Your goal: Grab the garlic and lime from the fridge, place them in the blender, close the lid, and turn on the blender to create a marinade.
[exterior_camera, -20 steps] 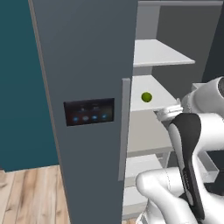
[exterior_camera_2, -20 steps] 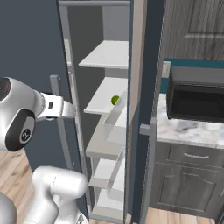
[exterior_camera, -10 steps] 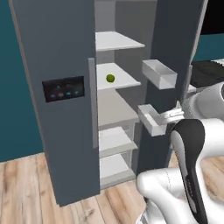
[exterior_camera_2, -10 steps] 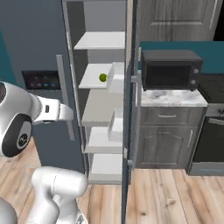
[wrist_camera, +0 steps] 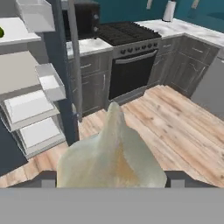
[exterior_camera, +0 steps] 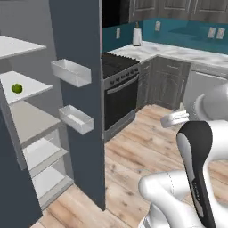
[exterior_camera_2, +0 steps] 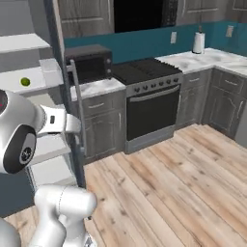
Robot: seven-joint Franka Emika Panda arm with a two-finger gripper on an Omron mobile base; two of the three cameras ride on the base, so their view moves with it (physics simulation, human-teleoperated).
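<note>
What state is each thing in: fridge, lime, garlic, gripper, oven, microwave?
Fridge: door open.
Lime: on a fridge shelf, not picked up.
Garlic: held in the gripper.
Gripper: closed on the garlic.
Oven: door shut.
Microwave: door shut.

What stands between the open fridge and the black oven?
A grey cabinet with a pale stone top, and a dark microwave sitting on it. The right base view shows this between fridge and oven.

Yellow-green lime (exterior_camera: 17,88); grey fridge (exterior_camera: 75,102); cream-white garlic (wrist_camera: 113,153).
</note>
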